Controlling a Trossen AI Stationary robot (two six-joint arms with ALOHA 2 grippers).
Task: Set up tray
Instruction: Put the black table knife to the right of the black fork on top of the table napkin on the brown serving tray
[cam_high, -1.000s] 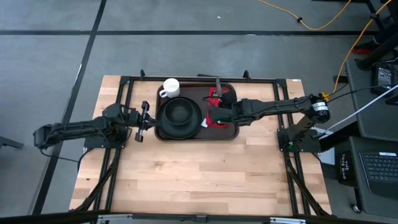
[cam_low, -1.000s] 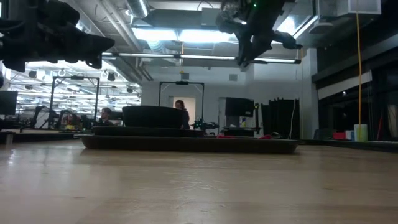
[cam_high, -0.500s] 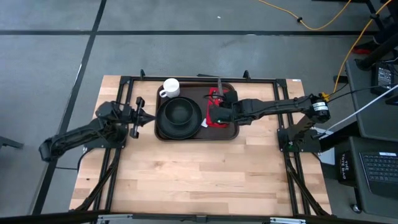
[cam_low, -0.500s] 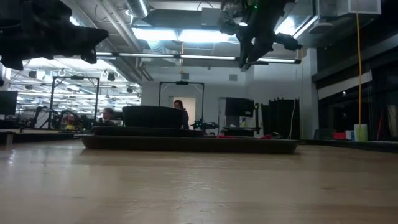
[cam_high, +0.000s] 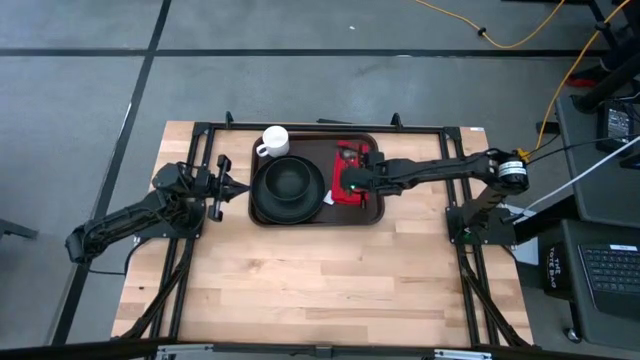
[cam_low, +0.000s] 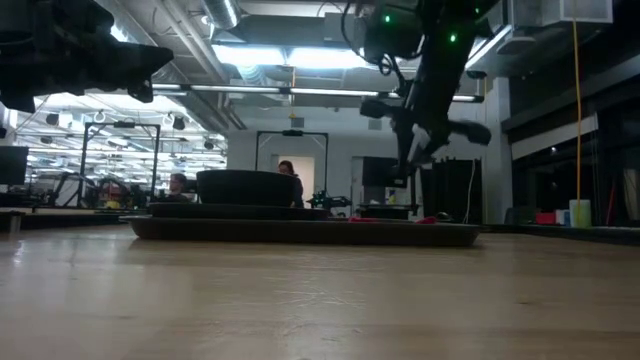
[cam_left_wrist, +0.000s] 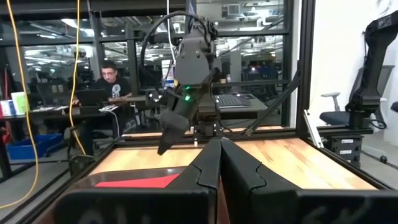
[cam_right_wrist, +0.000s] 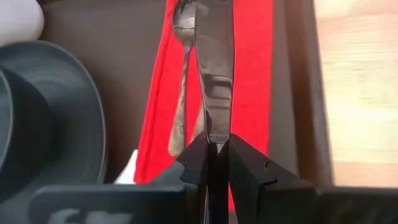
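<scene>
Over the red napkin (cam_right_wrist: 255, 74) on the tray (cam_high: 377, 212), right hand (cam_right_wrist: 213, 152) pinches a knife (cam_right_wrist: 214, 68) beside the fork (cam_right_wrist: 181, 74). Tray at bench (cam_high: 300, 290) far centre. Left hand (cam_high: 226, 187) closed, empty, just beside tray. Risk: knife dropped askew strikes fork, or slides off napkin.

Left gripper (cam_high: 222, 190) closed, raised near table's left edge; right gripper (cam_high: 345, 184) clamped on knife (cam_right_wrist: 213, 68), arm extended from right edge.

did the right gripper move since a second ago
Yes. In the high view the right gripper has shifted toward the near end of the red napkin on the tray, still clamping a knife.
</scene>
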